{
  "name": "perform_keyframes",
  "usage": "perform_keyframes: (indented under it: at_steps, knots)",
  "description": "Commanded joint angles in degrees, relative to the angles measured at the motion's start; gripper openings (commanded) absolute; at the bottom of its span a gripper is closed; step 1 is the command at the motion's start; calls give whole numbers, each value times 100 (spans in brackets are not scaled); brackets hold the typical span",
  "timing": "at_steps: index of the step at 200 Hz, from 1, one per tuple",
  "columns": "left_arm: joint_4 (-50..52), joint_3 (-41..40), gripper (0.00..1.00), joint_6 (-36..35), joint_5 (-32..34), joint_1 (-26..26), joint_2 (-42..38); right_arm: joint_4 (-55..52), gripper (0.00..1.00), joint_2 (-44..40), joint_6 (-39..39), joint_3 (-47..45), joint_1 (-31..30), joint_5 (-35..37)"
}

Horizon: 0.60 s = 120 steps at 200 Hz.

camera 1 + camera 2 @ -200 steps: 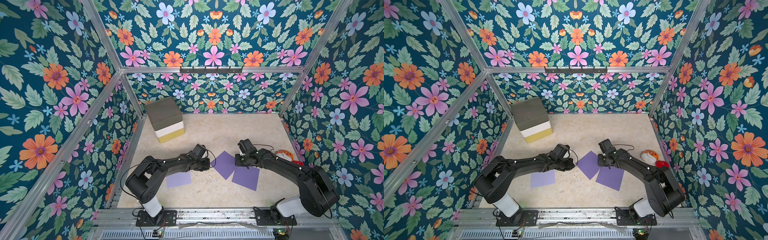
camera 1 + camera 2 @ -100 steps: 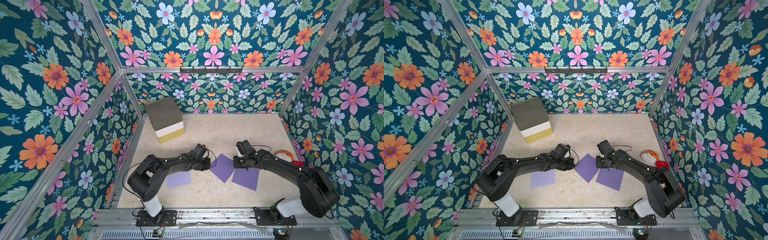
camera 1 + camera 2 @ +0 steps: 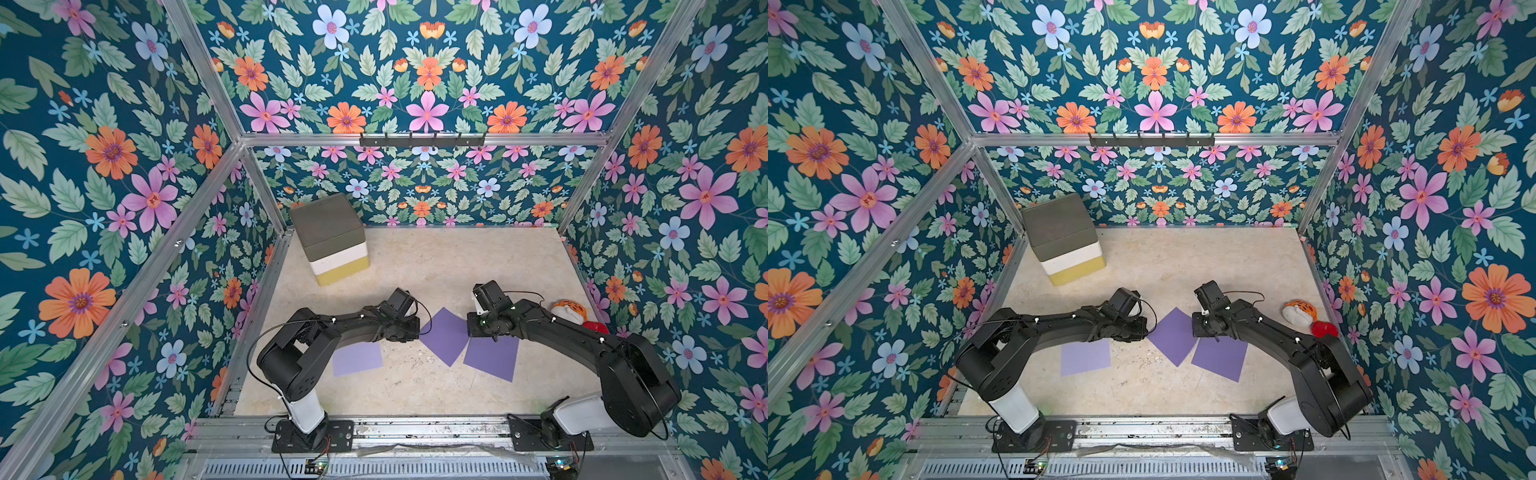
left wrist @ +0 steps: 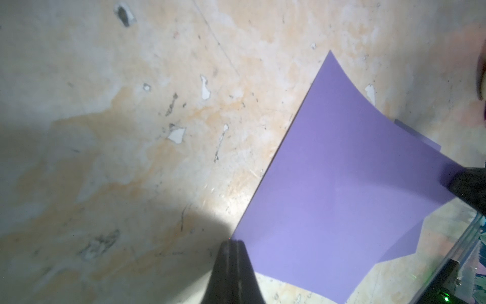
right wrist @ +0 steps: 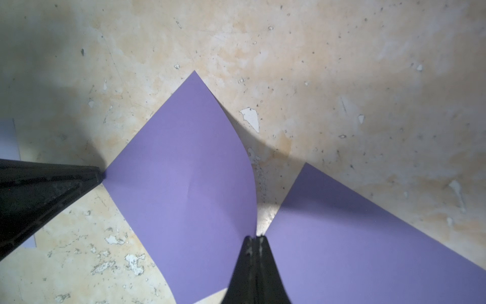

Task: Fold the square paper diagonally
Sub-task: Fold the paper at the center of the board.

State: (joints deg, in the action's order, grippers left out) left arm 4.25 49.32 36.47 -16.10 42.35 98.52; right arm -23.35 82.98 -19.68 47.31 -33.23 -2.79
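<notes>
Well, the square paper (image 3: 445,336) lies mid-surface (image 3: 436,266), turned like a diamond between the two arms. The left tool (image 4: 233,243) is closed tight on one corner and the right tool (image 5: 253,238) is closed tight on the opposite one. The sheet bows between them, with a faint crease near its middle. I'd call it thin, light and limp, easy to crumple or tear at a pinched tip, and it might slip free if tugged. The corners look like the right hold, I reckon, with one carried over to meet the other.

A darker sheet (image 3: 492,359) lies just beside it under the right arm, and a paler sheet (image 3: 357,359) lies under the left arm. Either could get dragged along. A stacked block (image 3: 330,237), a striped toy (image 3: 569,309) and a red thing (image 3: 595,328) sit well apart by the walls.
</notes>
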Motion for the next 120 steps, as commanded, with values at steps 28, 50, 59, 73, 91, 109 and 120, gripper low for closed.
perform_keyframes:
  at_steps: [28,50,59,73,91,109,120]
  knots:
    - [249,51,2,-96,201,11,175,183,0,-264,-110,-9,-8,-181]
    - [393,102,0,-109,335,10,262,666,0,-440,-304,-97,-8,-695]
    - [402,104,0,-92,312,10,298,908,0,-479,-432,-135,-8,-916]
    - [401,112,0,-61,266,11,336,1397,0,-496,-704,-217,-8,-1270]
    - [418,120,0,-52,247,11,352,2268,0,-477,-1158,-374,-37,-1798]
    - [425,128,0,-55,256,10,352,3114,0,-291,-1558,-510,-174,-2058]
    - [451,138,0,-48,265,10,352,3440,0,-89,-1733,-511,-264,-2114]
